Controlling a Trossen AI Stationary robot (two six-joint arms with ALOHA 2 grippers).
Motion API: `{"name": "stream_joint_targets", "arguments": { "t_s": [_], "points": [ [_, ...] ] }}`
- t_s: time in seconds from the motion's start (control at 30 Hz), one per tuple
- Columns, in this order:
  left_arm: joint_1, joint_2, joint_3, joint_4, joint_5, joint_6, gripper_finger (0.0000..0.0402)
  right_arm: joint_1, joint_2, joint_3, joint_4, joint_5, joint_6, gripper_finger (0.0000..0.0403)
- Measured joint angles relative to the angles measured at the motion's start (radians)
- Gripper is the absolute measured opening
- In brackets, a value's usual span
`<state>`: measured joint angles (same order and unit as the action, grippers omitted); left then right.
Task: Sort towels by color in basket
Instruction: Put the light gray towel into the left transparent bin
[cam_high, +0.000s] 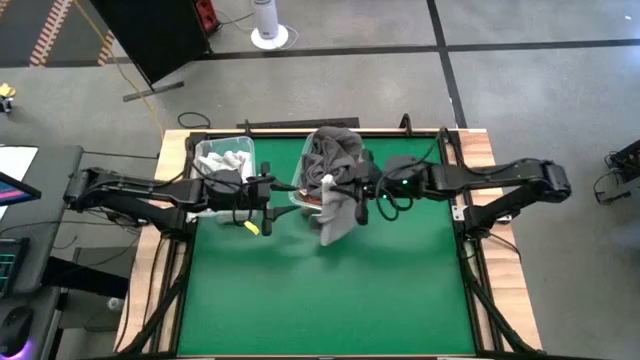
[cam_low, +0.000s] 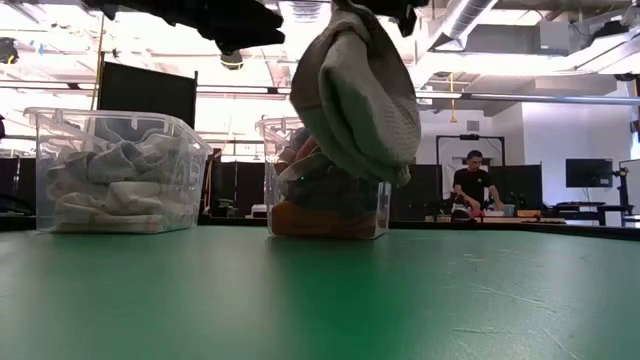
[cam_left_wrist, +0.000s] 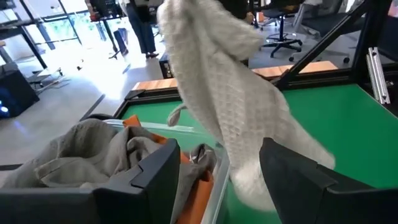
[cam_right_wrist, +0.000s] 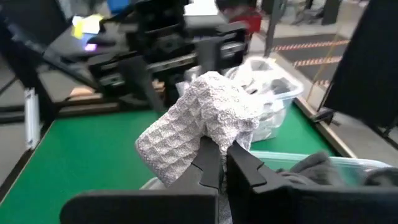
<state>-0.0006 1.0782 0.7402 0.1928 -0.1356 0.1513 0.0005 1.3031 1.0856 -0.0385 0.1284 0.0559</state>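
A light grey waffle-weave towel (cam_low: 360, 100) hangs in the air from my right gripper (cam_right_wrist: 222, 152), which is shut on it just above the middle clear bin (cam_high: 300, 190). That bin holds dark grey towels (cam_left_wrist: 81, 149) and a rust-orange one (cam_left_wrist: 199, 186). A second clear bin (cam_low: 115, 170) at the far left holds white towels (cam_high: 222, 160). My left gripper (cam_left_wrist: 217, 155) stands open to the left of the hanging towel, facing it, with a gap between them in the high view (cam_high: 268, 195). My right gripper pinches a bunched fold at the towel's top (cam_right_wrist: 214, 127) between its two fingers; how many layers I cannot tell. The fingers come nearly level from the table's right. The towel hangs slack below them, clear of the table, its lower end (cam_low: 395, 170) by the bin's near rim.
The two bins stand side by side along the table's far edge. The green mat (cam_high: 330, 300) stretches open toward the near edge. Beyond the table a person (cam_low: 470, 185) stands at a bench in the room.
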Motion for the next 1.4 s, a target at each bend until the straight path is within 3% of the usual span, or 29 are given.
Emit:
{"name": "stream_joint_targets", "arguments": {
  "t_s": [0.2, 0.47, 0.7, 0.97, 1.1, 1.3, 1.4],
  "points": [
    [0.000, 0.042, 0.032, 0.001, 0.000, -0.003, 0.0228, 0.022, 0.030, 0.157, -0.188, 0.032, -0.010, 0.0030],
    [0.000, 0.115, 0.081, 0.113, 0.025, -0.023, 0.0246, 0.044, 0.097, 0.251, -0.170, 0.031, -0.038, 0.0028],
    [0.003, 0.189, 0.168, 0.108, 0.080, -0.021, 0.0267, 0.047, 0.184, 0.314, -0.175, 0.017, -0.054, 0.0029],
    [0.020, 0.244, 0.196, 0.130, 0.067, 0.006, 0.0265, 0.080, 0.201, 0.333, -0.161, 0.000, -0.079, 0.0031],
    [0.021, 0.226, 0.197, 0.135, 0.055, 0.052, 0.0203, 0.094, 0.192, 0.333, -0.168, 0.001, -0.088, 0.0045],
    [0.021, 0.177, 0.196, 0.125, 0.055, 0.106, 0.0036, 0.104, 0.188, 0.335, -0.191, 0.005, -0.081, 0.0094],
    [0.016, 0.163, 0.195, 0.114, 0.084, 0.088, 0.0015, 0.105, 0.180, 0.335, -0.260, 0.004, -0.050, 0.0123]
  ]
}}
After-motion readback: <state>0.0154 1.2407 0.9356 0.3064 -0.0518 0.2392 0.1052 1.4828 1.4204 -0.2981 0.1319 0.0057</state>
